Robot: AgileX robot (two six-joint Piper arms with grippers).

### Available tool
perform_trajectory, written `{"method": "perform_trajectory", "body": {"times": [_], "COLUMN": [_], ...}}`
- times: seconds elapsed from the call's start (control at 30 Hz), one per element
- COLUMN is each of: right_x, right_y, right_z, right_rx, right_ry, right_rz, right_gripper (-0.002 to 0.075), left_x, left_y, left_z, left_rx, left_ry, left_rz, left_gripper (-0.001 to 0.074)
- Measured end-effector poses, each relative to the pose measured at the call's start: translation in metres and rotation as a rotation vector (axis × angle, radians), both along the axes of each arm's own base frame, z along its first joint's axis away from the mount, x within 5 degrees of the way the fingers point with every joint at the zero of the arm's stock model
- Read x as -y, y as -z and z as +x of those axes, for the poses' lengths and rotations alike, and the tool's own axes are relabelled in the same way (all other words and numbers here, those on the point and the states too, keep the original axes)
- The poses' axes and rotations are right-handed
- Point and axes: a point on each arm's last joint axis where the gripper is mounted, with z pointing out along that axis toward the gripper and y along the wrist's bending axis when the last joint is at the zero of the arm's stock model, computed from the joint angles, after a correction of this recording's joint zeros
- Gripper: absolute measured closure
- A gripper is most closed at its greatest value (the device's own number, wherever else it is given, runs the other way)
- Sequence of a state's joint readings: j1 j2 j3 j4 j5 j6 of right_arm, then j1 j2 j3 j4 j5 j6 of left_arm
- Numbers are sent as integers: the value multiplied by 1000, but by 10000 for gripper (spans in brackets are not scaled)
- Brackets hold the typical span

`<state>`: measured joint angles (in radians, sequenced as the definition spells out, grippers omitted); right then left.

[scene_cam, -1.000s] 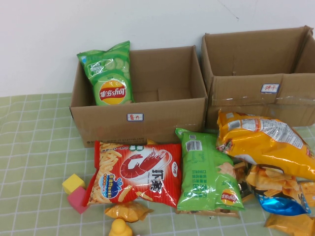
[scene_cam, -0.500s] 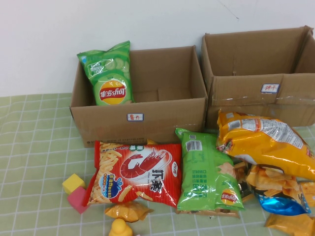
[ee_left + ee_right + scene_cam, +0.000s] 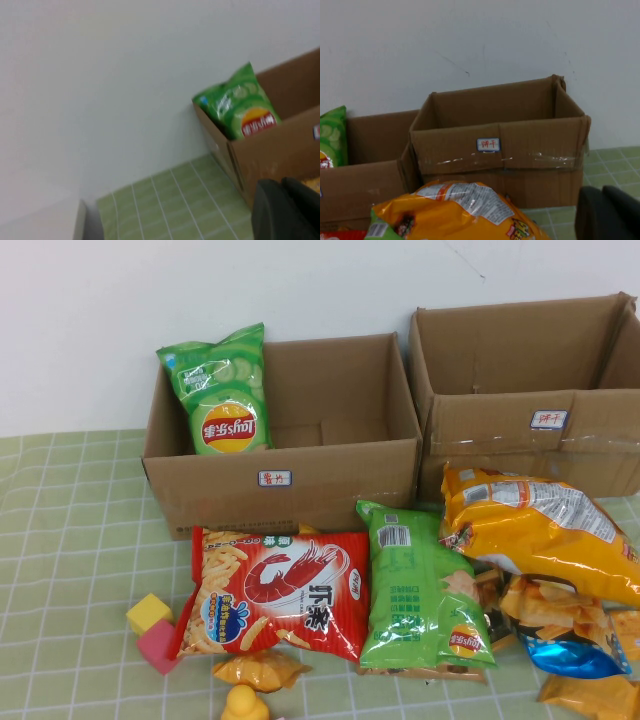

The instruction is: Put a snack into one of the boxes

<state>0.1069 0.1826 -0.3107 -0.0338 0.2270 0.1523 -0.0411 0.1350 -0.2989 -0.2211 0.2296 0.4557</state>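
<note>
High view: 2 open cardboard boxes against the wall; plain-fronted box (image 3: 282, 445) on the left, a green chip bag (image 3: 220, 390) upright in its left corner; taped box (image 3: 530, 390) to the right; large yellow-orange snack bag (image 3: 540, 530) lying on the checked cloth (image 3: 70, 570) just in front of the taped box, beside a second green bag (image 3: 420, 585) and a red shrimp-cracker bag (image 3: 275, 590); neither arm visible. Left wrist view: left gripper (image 3: 287, 210) a dark shape near the plain box's corner, jaws impossible to judge. Right wrist view: right gripper (image 3: 607, 212) well above table height, facing the taped box; jaw state cannot tell.
</note>
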Motion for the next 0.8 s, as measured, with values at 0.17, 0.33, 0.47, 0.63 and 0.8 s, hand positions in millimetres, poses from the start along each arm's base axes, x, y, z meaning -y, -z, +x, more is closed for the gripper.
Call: {"method": "perform_trajectory", "body": {"times": [0.17,0.33,0.47,0.63,0.8], "right_x": [0,0,1,0,-3], "right_y": [1,4,9,14,13], "right_z": [0,5,15,32,57], "right_rx": [-16,-41,-108,-322,-479], "right_ry": [0,3,-5,-28,-67], "right_rz": [0,-77,-206,-285,-365], "right_gripper": [728,728,728,728,728], "left_x": [1,1,3,5,6], "left_y": [26,31,31,36,45], "left_z": [5,7,11,24,37], "left_rx": [-84,-109,-202,-365,-480], "left_ry": [3,9,20,25,13], "left_rz": [-2,-71,-90,-112,-147], "left_gripper": [738,737,737,737,737]}}
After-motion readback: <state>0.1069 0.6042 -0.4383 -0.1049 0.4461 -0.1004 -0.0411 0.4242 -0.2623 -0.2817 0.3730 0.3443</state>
